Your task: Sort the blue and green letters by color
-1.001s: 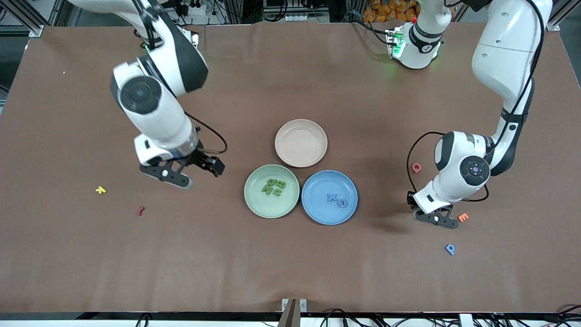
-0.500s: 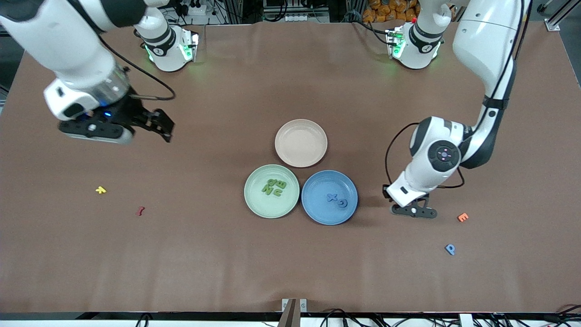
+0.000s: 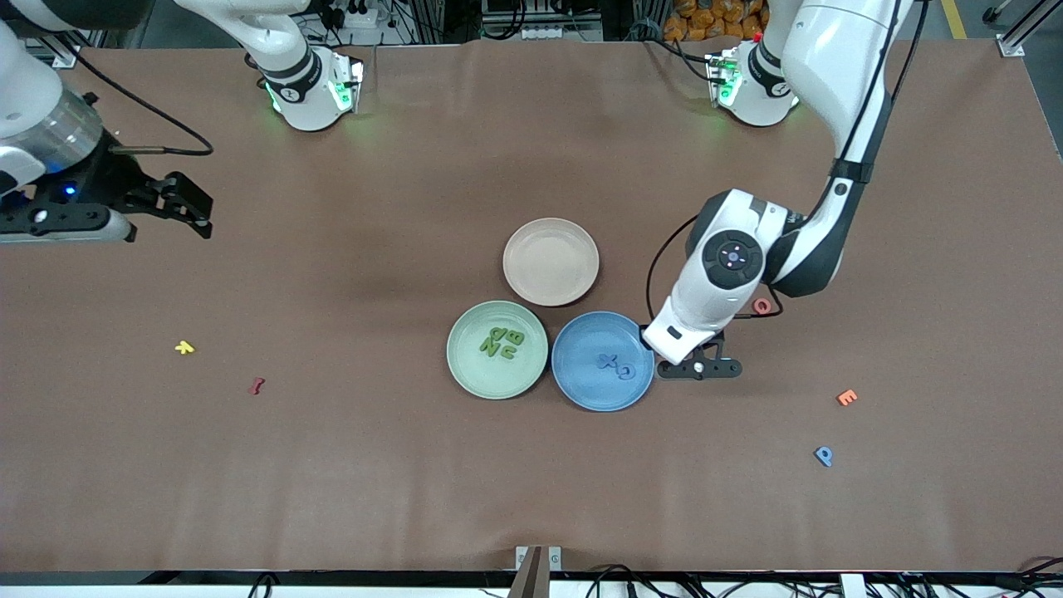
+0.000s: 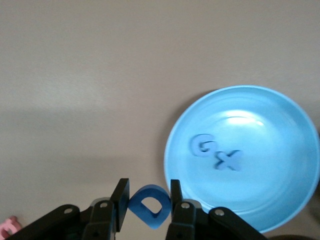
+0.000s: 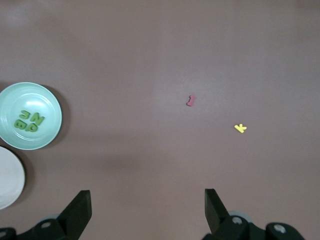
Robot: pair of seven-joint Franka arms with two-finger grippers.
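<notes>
My left gripper [image 3: 698, 368] is shut on a blue D [image 4: 149, 206] and holds it just beside the blue plate [image 3: 581, 390], at the rim toward the left arm's end. The blue X [image 3: 608, 361] and G [image 3: 626, 371] lie in that plate; the left wrist view shows the plate [image 4: 280, 190], G [image 4: 202, 146] and X [image 4: 227, 161]. A blue P [image 3: 823, 455] lies on the table nearer the camera. Several green letters [image 3: 502, 341] lie in the green plate [image 3: 465, 365]. My right gripper [image 3: 62, 226] is open and empty [image 5: 146, 205], high over the right arm's end.
An empty beige plate [image 3: 551, 261] stands just farther from the camera than the two other plates. A pink Q [image 3: 761, 306] and orange E [image 3: 846, 397] lie near the left arm. A yellow letter [image 3: 184, 347] and dark red letter [image 3: 257, 385] lie toward the right arm's end.
My left gripper has carried the blue D from beside the orange E to the blue plate's rim. My right gripper has swung away from the plates to its end of the table.
</notes>
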